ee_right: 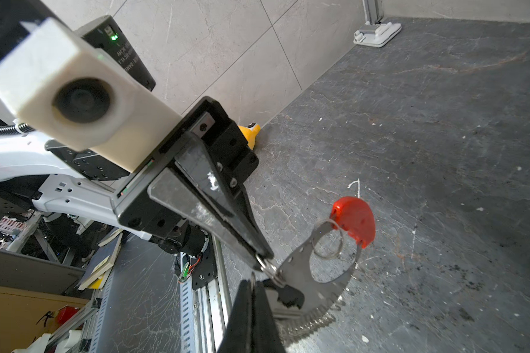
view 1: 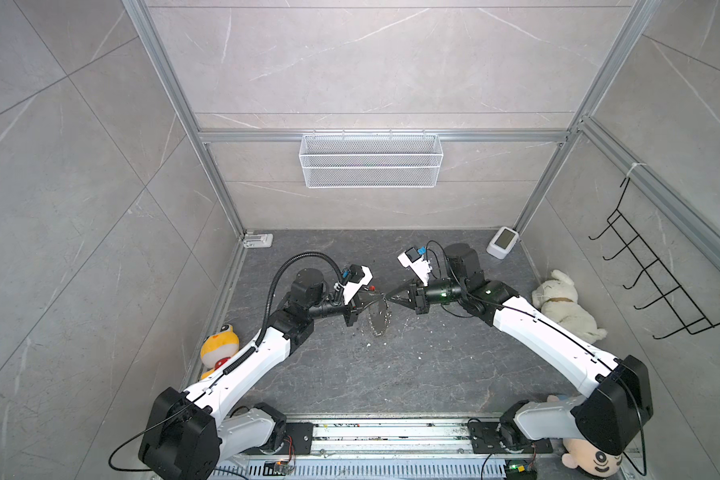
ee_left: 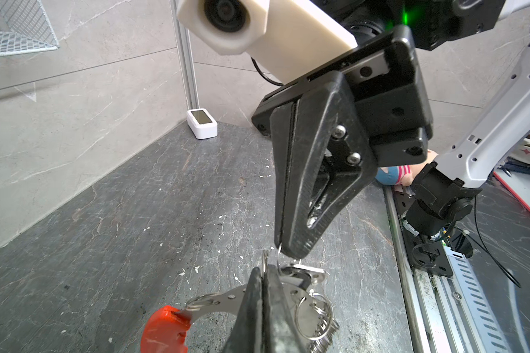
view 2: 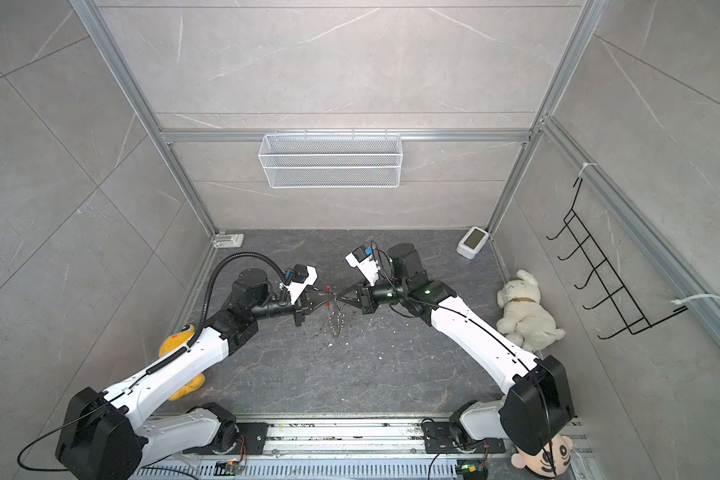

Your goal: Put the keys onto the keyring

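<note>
Two grippers, one keyring, one key, three soft toys: yellow toy (view 1: 220,347), white dog toy (view 1: 566,305), doll (view 1: 591,457). Tip to tip above the floor (view 1: 391,374), left gripper (view 1: 380,296) and right gripper (view 1: 389,296), both pinched shut, left on the keyring (ee_right: 325,288), right on the tiny ring of the silver key (ee_right: 288,296). Keyring: flat silver crescent with a red cap (ee_right: 354,224) and bunched small rings, dangling between the tips. Crescent shape and key plain in the wrist views; in both top views, the keyring hangs glinting between the tips.

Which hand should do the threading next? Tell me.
Right. The right hand appears to pinch the keys near their tiny ring; the left hand clamps the keyring, so it probably just steadies.
</note>
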